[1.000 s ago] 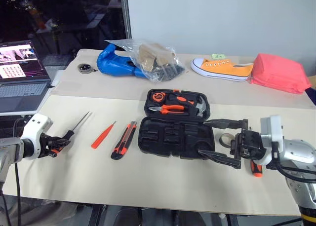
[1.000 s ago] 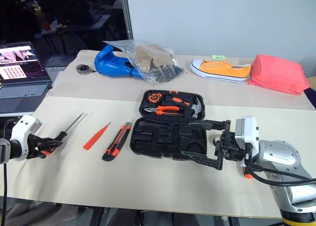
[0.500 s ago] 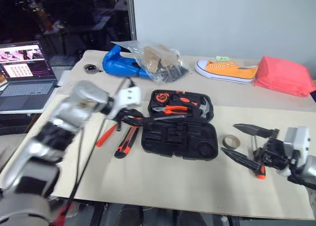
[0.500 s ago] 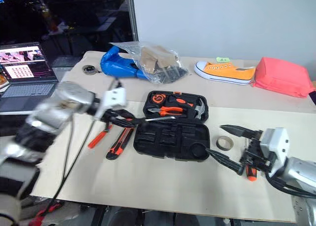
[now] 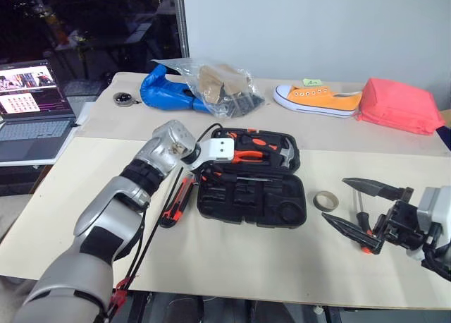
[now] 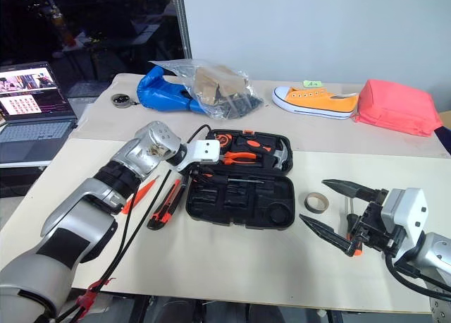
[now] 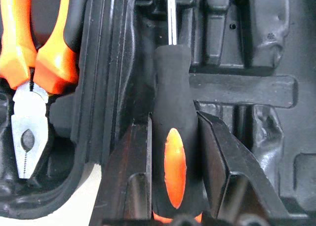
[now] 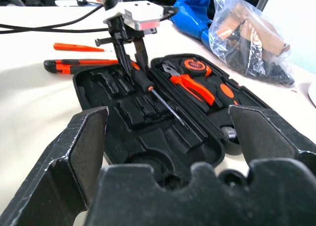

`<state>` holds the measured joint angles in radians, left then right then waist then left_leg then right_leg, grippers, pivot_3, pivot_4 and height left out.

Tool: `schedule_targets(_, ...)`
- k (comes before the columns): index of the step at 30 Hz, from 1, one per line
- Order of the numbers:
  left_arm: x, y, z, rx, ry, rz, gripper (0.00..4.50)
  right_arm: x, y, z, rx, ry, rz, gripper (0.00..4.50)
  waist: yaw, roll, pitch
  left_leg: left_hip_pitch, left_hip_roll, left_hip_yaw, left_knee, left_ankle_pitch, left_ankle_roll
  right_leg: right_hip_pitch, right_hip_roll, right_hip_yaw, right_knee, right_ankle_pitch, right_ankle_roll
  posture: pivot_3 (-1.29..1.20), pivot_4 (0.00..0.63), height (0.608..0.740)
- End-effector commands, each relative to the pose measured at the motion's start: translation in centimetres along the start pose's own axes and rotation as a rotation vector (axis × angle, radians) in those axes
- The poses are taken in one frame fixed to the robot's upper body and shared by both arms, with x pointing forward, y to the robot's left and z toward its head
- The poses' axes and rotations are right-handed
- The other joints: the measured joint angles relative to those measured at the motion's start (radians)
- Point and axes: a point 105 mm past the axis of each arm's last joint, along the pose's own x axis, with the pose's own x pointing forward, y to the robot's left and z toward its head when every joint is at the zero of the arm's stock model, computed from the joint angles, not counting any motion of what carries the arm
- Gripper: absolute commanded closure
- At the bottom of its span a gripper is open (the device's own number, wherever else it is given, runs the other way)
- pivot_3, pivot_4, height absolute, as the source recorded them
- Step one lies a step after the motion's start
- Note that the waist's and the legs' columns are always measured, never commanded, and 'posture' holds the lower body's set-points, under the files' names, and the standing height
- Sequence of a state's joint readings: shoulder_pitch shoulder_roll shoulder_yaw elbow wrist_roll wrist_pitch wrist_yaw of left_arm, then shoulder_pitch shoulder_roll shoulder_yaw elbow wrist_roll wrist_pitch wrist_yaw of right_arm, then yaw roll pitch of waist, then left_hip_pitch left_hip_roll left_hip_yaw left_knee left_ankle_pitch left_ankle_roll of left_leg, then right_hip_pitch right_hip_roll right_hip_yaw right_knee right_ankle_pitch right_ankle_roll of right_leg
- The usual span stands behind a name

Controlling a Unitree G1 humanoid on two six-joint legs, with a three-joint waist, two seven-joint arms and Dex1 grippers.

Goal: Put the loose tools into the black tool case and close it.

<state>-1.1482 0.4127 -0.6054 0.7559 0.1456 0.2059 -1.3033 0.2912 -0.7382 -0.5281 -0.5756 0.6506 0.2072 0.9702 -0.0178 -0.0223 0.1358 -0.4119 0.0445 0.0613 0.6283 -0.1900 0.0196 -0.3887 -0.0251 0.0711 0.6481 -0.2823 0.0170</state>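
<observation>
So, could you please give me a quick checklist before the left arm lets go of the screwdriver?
1. Left end effector gripping screwdriver by its handle: ok.
2. Black tool case lying open: ok.
3. Shaft over the case's front half: ok.
4. Screwdriver seated in a recess: cannot tell.
5. Right end effector open and away from the case: ok.
6. Utility knife and small orange screwdriver packed: not ok, both lie on the table.
</observation>
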Motion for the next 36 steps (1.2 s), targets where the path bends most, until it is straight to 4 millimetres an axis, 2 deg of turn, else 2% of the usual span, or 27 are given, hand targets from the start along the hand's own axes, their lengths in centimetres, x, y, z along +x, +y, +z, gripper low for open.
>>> schedule_targets(1, -0.4, 1.0, -0.5, 0.010, 0.054, 0.039, 3.65, 0.4, 0.2, 0.9, -0.025, -0.021, -0.002, 0.00, 0.000, 0.000, 0.000, 0.000, 0.000, 0.000, 0.000, 0.000, 0.000, 0.000, 0.000, 0.000, 0.000, 0.000, 0.000, 0.00, 0.150, 0.740)
schedule_targets(6, -0.4, 1.3, -0.8, 0.030, 0.074, 0.039, 3.65, 0.6, 0.3, 1.2, -0.026, -0.028, -0.002, 0.00, -0.001, 0.000, 0.000, 0.000, 0.000, 0.000, 0.000, 0.000, 0.000, 0.000, 0.001, 0.000, 0.001, 0.000, 0.000, 0.00, 0.150, 0.740)
schedule_targets(8, -0.5, 1.6, -0.8, 0.072, 0.069, 0.061, 2.64, 0.7, 0.2, 1.3, -0.029, -0.029, -0.006, 0.00, -0.001, 0.000, 0.000, 0.001, 0.000, -0.001, 0.000, 0.000, 0.000, 0.000, 0.001, 0.000, 0.001, 0.000, 0.000, 0.00, 0.150, 0.740)
schedule_targets(9, -0.9, 1.8, -0.6, 0.088, 0.052, 0.077, 2.39, 0.7, 0.3, 1.3, -0.030, -0.029, -0.006, 0.00, -0.001, 0.000, 0.000, 0.001, 0.000, -0.001, 0.000, 0.000, 0.000, 0.000, 0.001, 0.000, 0.001, 0.000, 0.000, 0.00, 0.150, 0.740)
schedule_targets(13, -4.8, 1.9, 1.2, 0.102, -0.104, 0.134, 1.08, 0.6, 0.6, 1.5, -0.031, -0.027, -0.004, 0.00, 0.000, 0.001, 0.000, 0.001, 0.000, -0.001, 0.000, 0.000, 0.000, 0.000, 0.001, 0.000, 0.002, 0.000, 0.000, 0.00, 0.150, 0.740)
schedule_targets(15, -6.5, 1.0, 1.8, 0.063, -0.181, 0.136, 1.08, 0.6, 0.5, 1.4, -0.043, -0.023, -0.018, 0.00, -0.002, 0.001, 0.000, 0.001, 0.001, -0.001, 0.000, 0.000, 0.000, 0.000, 0.002, 0.000, 0.002, 0.000, 0.000, 0.00, 0.150, 0.740)
schedule_targets(18, -7.8, -0.7, 3.2, -0.068, -0.361, 0.187, 1.81, 0.7, 0.1, 1.1, -0.059, -0.024, -0.049, 0.00, 0.001, 0.003, -0.001, 0.001, 0.002, -0.001, 0.000, 0.000, 0.000, 0.000, 0.001, 0.000, 0.001, 0.000, -0.001, 0.00, 0.150, 0.740)
schedule_targets(21, -6.3, -1.3, 4.3, -0.215, -0.495, 0.281, 2.93, 0.9, -0.3, 1.3, -0.055, -0.044, -0.066, 0.00, 0.011, 0.004, -0.001, 0.001, 0.003, -0.002, 0.001, 0.000, 0.000, 0.001, -0.001, 0.000, 0.001, 0.000, 0.000, 0.00, 0.150, 0.740)
schedule_targets(25, -3.1, -0.4, 4.9, -0.396, -0.587, 0.490, 4.46, 1.1, -0.2, 1.3, -0.056, -0.043, -0.066, 0.00, 0.028, 0.004, -0.002, 0.000, 0.002, -0.004, 0.005, 0.000, 0.000, 0.003, -0.001, 0.000, 0.003, 0.000, 0.002, 0.00, 0.150, 0.740)
schedule_targets(28, -1.2, 0.5, 4.6, -0.476, -0.585, 0.632, 4.49, 1.2, -0.1, 1.6, -0.053, -0.051, -0.061, 0.00, 0.027, 0.005, -0.002, 0.000, 0.000, -0.004, 0.006, 0.000, 0.000, 0.003, -0.001, 0.001, 0.003, 0.001, 0.003, 0.00, 0.150, 0.740)
schedule_targets(30, -0.7, 0.8, 4.6, -0.496, -0.585, 0.673, 4.49, 1.2, -0.1, 1.6, -0.051, -0.052, -0.059, 0.00, 0.022, 0.005, -0.002, 0.001, 0.000, -0.004, 0.006, 0.000, 0.000, 0.003, 0.000, 0.003, 0.003, 0.002, 0.003, 0.00, 0.150, 0.740)
schedule_targets(32, 2.0, -0.1, 3.5, -0.534, -0.511, 0.621, 4.49, 1.2, 0.0, 1.7, -0.050, -0.046, -0.046, 0.00, 0.015, 0.006, -0.003, 0.002, 0.000, -0.005, 0.005, 0.000, 0.000, 0.003, 0.001, 0.004, 0.003, 0.002, 0.002, 0.00, 0.150, 0.740)
schedule_targets(34, 5.0, -1.6, 1.3, -0.583, -0.401, 0.572, 4.49, 1.1, 0.0, 1.7, -0.058, -0.036, -0.031, 0.00, 0.010, 0.007, -0.003, 0.002, -0.001, -0.005, 0.004, 0.000, 0.000, 0.003, 0.002, 0.004, 0.003, 0.002, 0.002, 0.00, 0.150, 0.740)
schedule_targets(36, 7.2, -3.2, -0.6, -0.607, -0.315, 0.535, 4.49, 0.9, -0.1, 1.6, -0.067, -0.021, -0.023, 0.00, 0.006, 0.009, -0.004, 0.002, -0.001, -0.005, 0.004, 0.000, 0.000, 0.003, 0.001, 0.004, 0.003, 0.002, 0.002, 0.00, 0.150, 0.740)
